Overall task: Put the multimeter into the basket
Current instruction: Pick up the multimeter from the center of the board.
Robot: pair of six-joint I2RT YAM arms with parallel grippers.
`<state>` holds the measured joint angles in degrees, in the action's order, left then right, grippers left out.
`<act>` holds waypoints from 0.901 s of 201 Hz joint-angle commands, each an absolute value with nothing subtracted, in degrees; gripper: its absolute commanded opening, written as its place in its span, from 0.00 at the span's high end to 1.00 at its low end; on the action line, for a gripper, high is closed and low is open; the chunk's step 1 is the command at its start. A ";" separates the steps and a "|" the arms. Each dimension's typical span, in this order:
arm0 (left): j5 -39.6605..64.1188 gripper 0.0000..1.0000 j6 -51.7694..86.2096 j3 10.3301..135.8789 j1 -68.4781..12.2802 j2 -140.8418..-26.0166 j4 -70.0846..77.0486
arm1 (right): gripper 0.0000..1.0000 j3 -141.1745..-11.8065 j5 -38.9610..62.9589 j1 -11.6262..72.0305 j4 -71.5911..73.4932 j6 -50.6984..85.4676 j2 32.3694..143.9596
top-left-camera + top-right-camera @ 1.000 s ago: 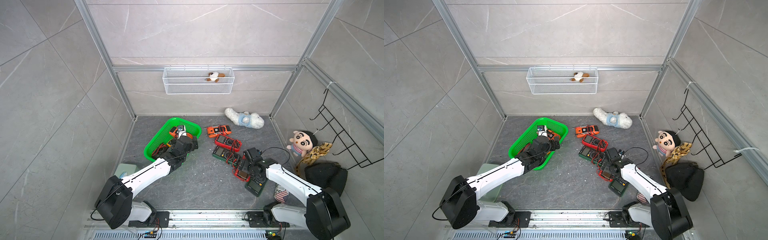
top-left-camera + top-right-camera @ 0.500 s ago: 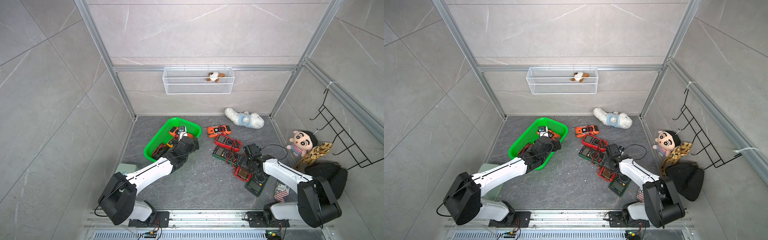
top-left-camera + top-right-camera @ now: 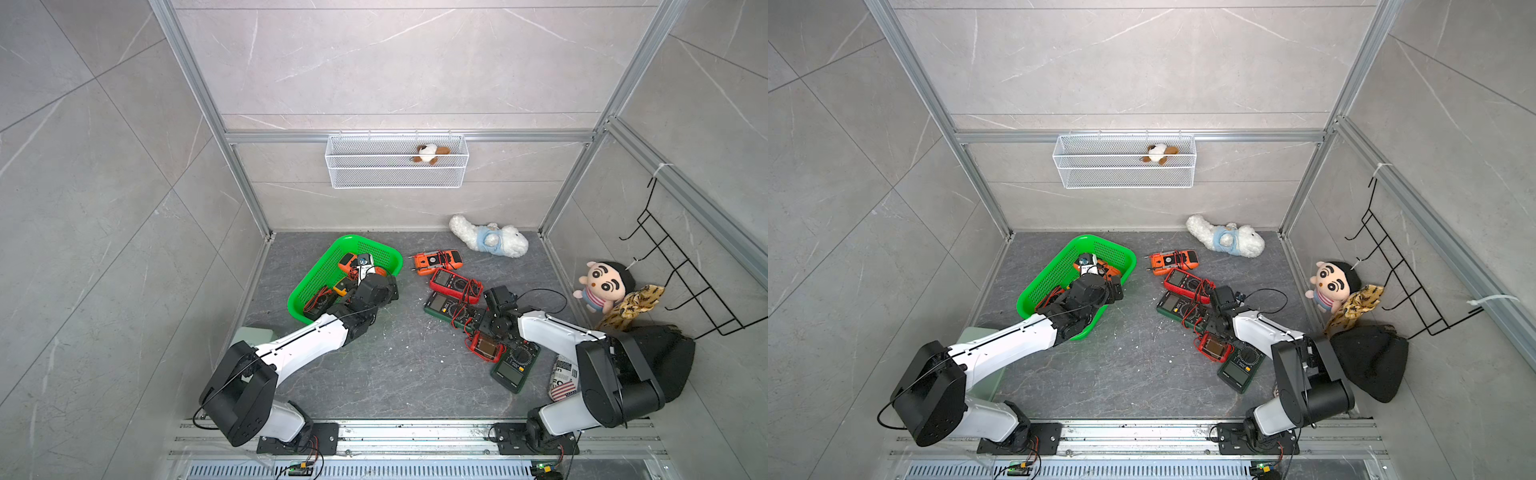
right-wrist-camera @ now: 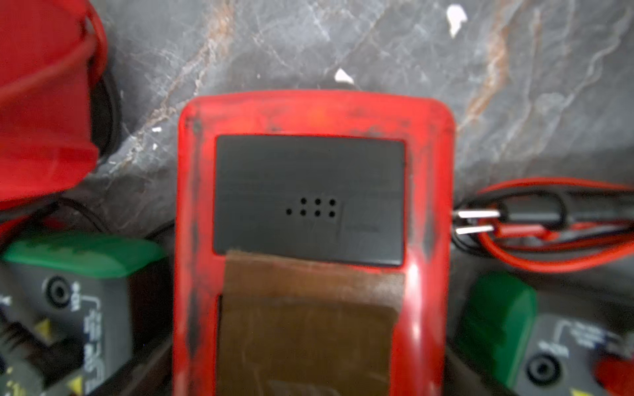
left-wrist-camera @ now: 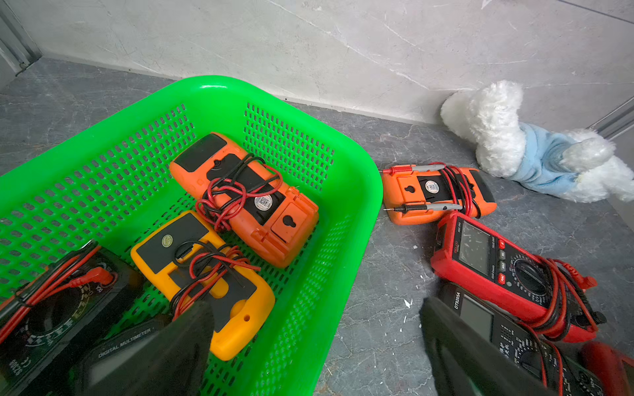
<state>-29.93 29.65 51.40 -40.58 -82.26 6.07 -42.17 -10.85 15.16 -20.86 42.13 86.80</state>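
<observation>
Green basket (image 3: pixel 322 272) stands on the worktop (image 3: pixel 395 374) at left rear, holding an orange meter (image 5: pixel 247 202) and a yellow meter (image 5: pixel 206 274) among others. Left jaws hang released and empty over its rim. Red multimeter (image 4: pixel 308 205) lies back-up on the worktop, well apart from the basket, directly beneath the right jaws; they are open, but whether they are starting to close cannot be told.

Right hand (image 3: pixel 487 334) shifted — toward small red multimeter (image 3: pixel 485 348).

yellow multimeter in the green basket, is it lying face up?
No, the yellow multimeter lies in the basket with its back panel up and its leads wrapped around it.
</observation>
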 commanded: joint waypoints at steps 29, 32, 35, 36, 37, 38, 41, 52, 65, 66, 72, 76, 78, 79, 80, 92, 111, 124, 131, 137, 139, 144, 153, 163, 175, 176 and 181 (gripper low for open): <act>-32.54 0.02 30.41 52.21 -40.83 -81.74 7.12 | 0.35 -42.49 -9.71 14.94 -21.29 40.17 87.19; -32.67 0.02 30.55 52.21 -40.86 -81.74 7.09 | 0.37 -42.59 -9.82 14.94 -21.45 40.05 86.81; -32.88 0.02 30.58 52.21 -40.88 -81.67 7.07 | 0.40 -42.74 -9.84 14.94 -21.59 39.82 86.45; -32.92 0.02 30.63 52.21 -40.87 -81.66 7.01 | 0.42 -42.77 -9.89 14.94 -21.69 39.77 86.33; -32.98 0.02 30.65 52.21 -40.87 -81.66 7.02 | 0.43 -42.79 -9.91 14.94 -21.74 39.75 86.28; -33.06 0.02 30.66 52.21 -40.87 -81.65 6.94 | 0.44 -42.84 -9.92 14.94 -21.77 39.65 86.12; -33.27 0.02 30.77 52.21 -40.87 -81.61 6.82 | 0.48 -42.87 -9.93 14.92 -21.91 39.42 85.65; -34.11 0.02 31.20 52.21 -40.87 -81.40 6.54 | 0.59 -43.33 -9.93 14.93 -22.39 38.37 83.85; -34.88 0.02 31.71 52.17 -40.85 -80.97 6.22 | 0.73 -43.81 -9.82 15.02 -22.95 36.77 81.66; -34.89 0.02 31.72 52.14 -40.86 -80.92 6.23 | 0.74 -43.88 -9.79 15.02 -23.03 36.67 81.48; -34.94 0.02 32.04 51.97 -40.87 -80.65 6.17 | 0.80 -44.20 -9.84 15.12 -23.44 35.88 80.42; -34.92 0.02 32.19 51.87 -40.87 -80.45 6.18 | 0.85 -44.40 -9.91 15.20 -23.78 35.48 79.72; -34.90 0.02 32.30 51.82 -40.87 -80.36 6.16 | 0.87 -44.56 -9.93 15.27 -23.96 35.22 79.41; -34.94 0.02 32.32 51.79 -40.87 -80.30 6.11 | 0.88 -44.69 -10.02 15.24 -24.02 35.10 79.26; -34.92 0.02 32.38 51.78 -40.87 -80.27 6.18 | 0.88 -44.76 -10.02 15.27 -24.14 35.04 79.13; -36.81 0.02 32.72 51.48 -40.87 -79.53 6.38 | 0.99 -45.93 -10.79 15.66 -25.59 33.83 77.53; -37.52 0.02 33.14 50.82 -40.87 -78.39 6.47 | 1.00 -48.66 -12.27 16.86 -28.12 32.08 75.80; -38.03 0.02 33.48 50.47 -40.85 -77.62 6.42 | 1.00 -50.94 -13.87 18.54 -29.85 30.95 75.26; -38.36 0.02 33.69 50.31 -40.87 -77.21 6.36 | 1.00 -52.34 -14.61 19.63 -30.58 30.25 75.23; -38.81 0.02 33.95 50.11 -40.83 -76.80 6.11 | 1.00 -53.32 -15.08 20.77 -30.93 29.57 75.28; -39.01 0.02 34.13 50.10 -40.86 -76.68 6.03 | 1.00 -53.74 -15.15 21.17 -31.07 29.25 75.31; -39.57 0.02 34.53 49.95 -40.91 -76.35 5.71 | 1.00 -54.81 -15.35 22.29 -31.12 28.52 75.47; -41.13 0.02 35.51 49.77 -40.87 -75.68 4.78 | 1.00 -57.01 -15.95 24.33 -31.35 27.22 75.98; -43.24 0.02 36.66 49.60 -40.88 -74.80 3.59 | 1.00 -59.67 -16.23 26.88 -31.23 25.58 76.97; -46.04 0.02 38.18 49.16 -40.87 -73.62 2.03 | 1.00 -63.12 -16.01 29.59 -30.24 23.62 78.58; -46.23 0.02 38.34 49.10 -40.87 -73.50 1.85 | 1.00 -63.42 -15.83 29.78 -30.11 23.46 78.71; -47.40 0.02 39.08 48.95 -40.87 -72.84 1.06 | 1.00 -64.78 -15.05 30.79 -29.26 22.72 79.49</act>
